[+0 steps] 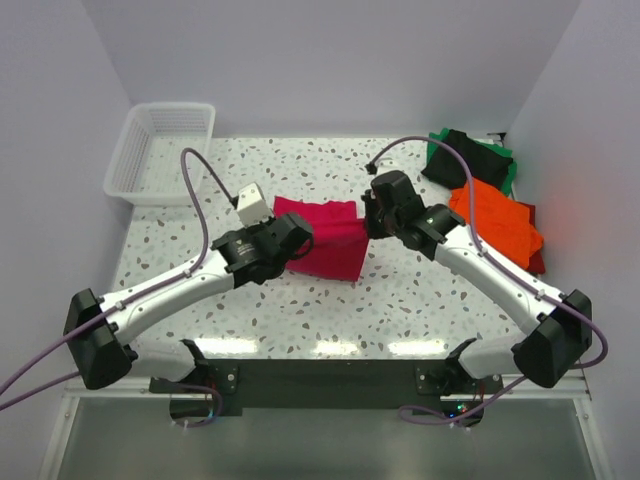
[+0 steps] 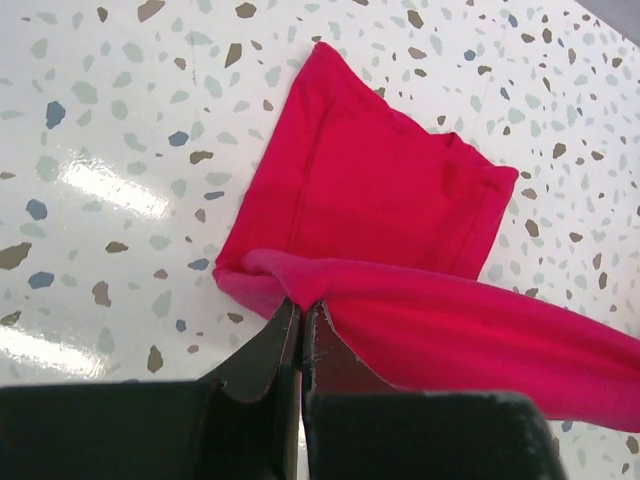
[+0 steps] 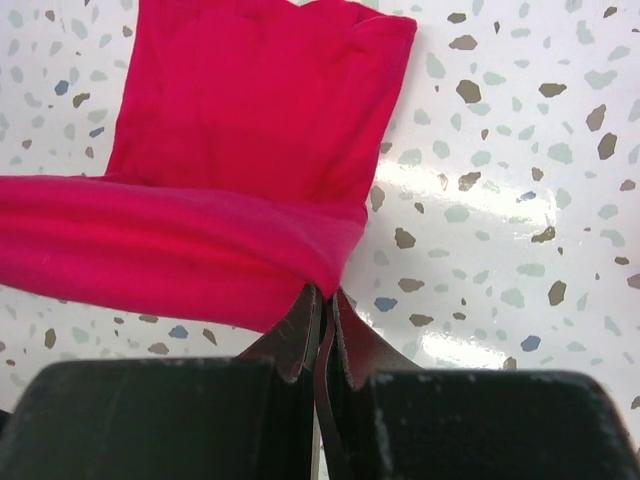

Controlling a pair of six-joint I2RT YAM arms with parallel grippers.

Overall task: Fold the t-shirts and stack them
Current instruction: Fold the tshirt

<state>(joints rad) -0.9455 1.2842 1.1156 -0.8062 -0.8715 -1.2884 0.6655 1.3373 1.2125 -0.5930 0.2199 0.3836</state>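
The step in hand looks like a fold across the crimson-pink t-shirt [image 1: 335, 255], which lies in the middle of the surface [image 1: 300, 320], between the two arms. Part of it lies flat on the speckled top, and one edge is lifted into a taut roll above that part. The left hand [image 2: 303, 312] is closed tight on one end of the raised edge, and the right hand [image 3: 325, 298] is pinched shut on the other end. To fold well, both hands should probably travel together at the same height and pace, so the lifted edge stays straight and lands parallel to the far hem. The cloth between them should stay lightly stretched, not sagging, and the flat layer below must not be dragged out of square. Letting go is best judged only once the edge rests on the layer beneath. Seen from above, both arms reach inward from their bases with forearms low and wrists angled toward each other, so the hands sit near one another over the shirt. The pile of other t-shirts [image 1: 495, 225] lies well apart at the far right.
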